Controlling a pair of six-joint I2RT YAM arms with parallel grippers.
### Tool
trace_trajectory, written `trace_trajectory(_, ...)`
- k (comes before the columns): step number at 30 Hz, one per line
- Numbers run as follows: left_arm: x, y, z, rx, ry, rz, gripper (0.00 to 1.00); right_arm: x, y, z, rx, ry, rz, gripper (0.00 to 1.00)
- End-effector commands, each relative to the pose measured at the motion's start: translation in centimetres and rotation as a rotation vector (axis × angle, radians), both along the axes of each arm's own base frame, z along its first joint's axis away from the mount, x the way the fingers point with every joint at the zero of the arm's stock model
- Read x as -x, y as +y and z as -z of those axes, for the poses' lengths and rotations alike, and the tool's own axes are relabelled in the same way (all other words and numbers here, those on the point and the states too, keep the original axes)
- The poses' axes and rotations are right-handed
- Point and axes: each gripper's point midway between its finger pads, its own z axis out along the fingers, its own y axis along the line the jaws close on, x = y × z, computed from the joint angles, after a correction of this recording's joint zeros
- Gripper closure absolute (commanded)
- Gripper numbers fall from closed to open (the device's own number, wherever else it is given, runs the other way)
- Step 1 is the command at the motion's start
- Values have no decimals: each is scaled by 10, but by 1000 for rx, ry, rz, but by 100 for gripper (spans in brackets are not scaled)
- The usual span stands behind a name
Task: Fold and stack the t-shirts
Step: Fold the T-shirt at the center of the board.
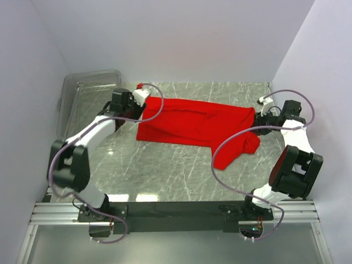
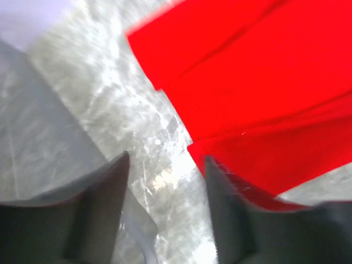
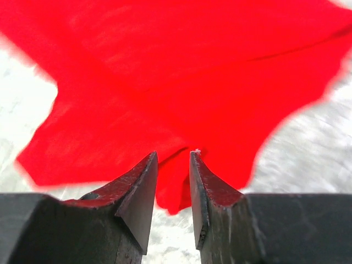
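Shirt position: the red t-shirt (image 1: pixel 192 124) lies on the marble table (image 1: pixel 176 176), stretched in a long band from one gripper across to the other. A loose lobe of cloth sags out of the band close to the right gripper.

Left gripper (image 2: pixel 166 158): jaws stand well apart with only bare table between them, nothing held. The shirt's edge sits just ahead of it, beside its inner finger. Whether the two touch cannot be told.

Right gripper (image 3: pixel 173 153): fingers are parted by a narrow gap. The cloth lies directly ahead of the tips, and a fold shows through the gap. It looks let go, not pinched.

Risks, judged from this:
- The narrow gap on the right could catch that fold if the arm pulls away low, dragging the band out of line.
- The sagging lobe would make the next fold crooked unless it is tucked in first.
- Soft layers may slide on the slick marble.
- A clear bin (image 1: pixel 82 99) sits outboard of the left gripper, and a wide swing could knock it.
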Motion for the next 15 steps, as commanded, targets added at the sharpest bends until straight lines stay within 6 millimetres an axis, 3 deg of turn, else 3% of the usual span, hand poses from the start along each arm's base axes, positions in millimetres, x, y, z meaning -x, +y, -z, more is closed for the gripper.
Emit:
trace_trajectory(1, 12, 3, -57, 106, -140, -63, 35, 36, 43, -8, -44, 7, -283, 63)
trace_trajectory(2, 21, 6, -77, 141, -185, -81, 28, 43, 48, -3, -5, -14, -383, 63)
trace_trajectory(3, 31, 8, -69, 154, -170, -93, 24, 53, 58, 2, 8, -1, -453, 62)
trace_trajectory(4, 39, 9, -73, 185, -176, -104, 20, 75, 67, 11, -5, 55, -511, 61)
trace_trajectory(7, 68, 14, -84, 281, -196, -149, 16, 104, 80, 31, 110, 52, -710, 57)
trace_trajectory(11, 104, 23, -92, 400, -230, -205, 11, 118, 93, 55, 266, 65, -831, 55)
trace_trajectory(15, 124, 27, -97, 532, -230, -277, 4, 123, 107, 72, 325, 111, -892, 55)
